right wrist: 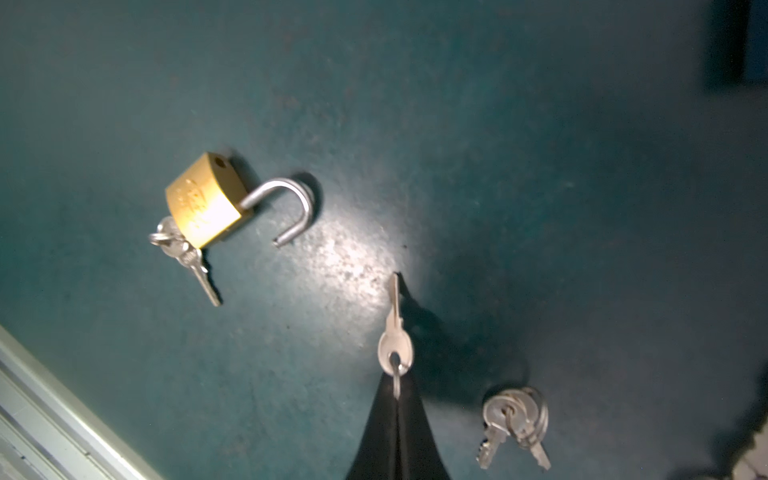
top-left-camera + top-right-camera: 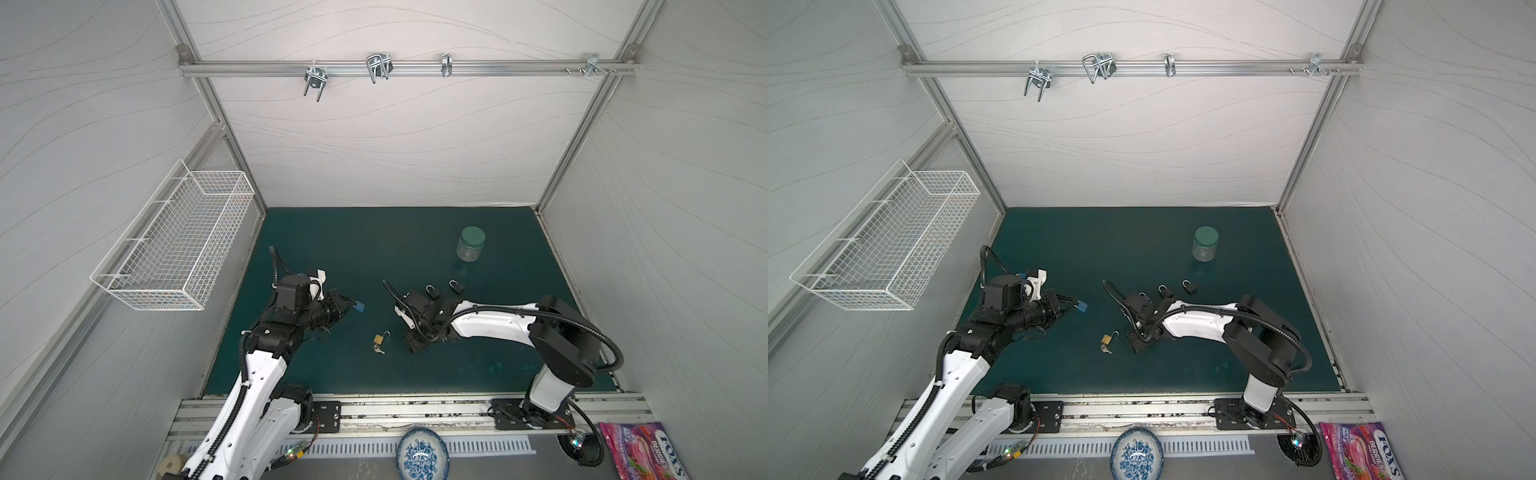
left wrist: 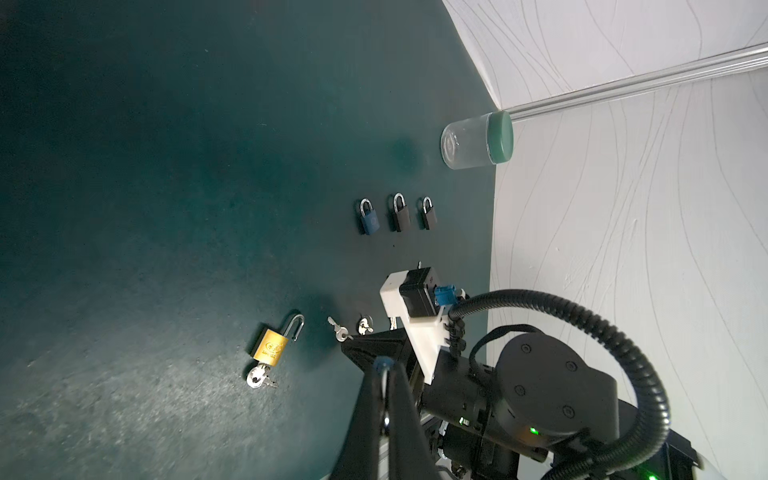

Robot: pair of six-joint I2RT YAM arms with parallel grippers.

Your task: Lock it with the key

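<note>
Blue padlock [image 2: 360, 308], small body, pinched in the left gripper [image 2: 351, 304] over the green mat [image 2: 332, 249]; its shackle is hard to make out.
Nearest, a pink bag [image 2: 648, 453] reads "FOX'S BERRIES". Right gripper [image 1: 397, 388] pinches the ring of 1 silver key [image 1: 395, 328]; a key bunch [image 1: 515, 419] lies beside. Between the arms, a brass padlock [image 1: 203, 199], shackle open, keys in keyhole, engraving unreadable. Farther: 3 small padlocks [image 3: 400, 214], 1 hidden from above; a green-lidded jar [image 2: 471, 243].
</note>
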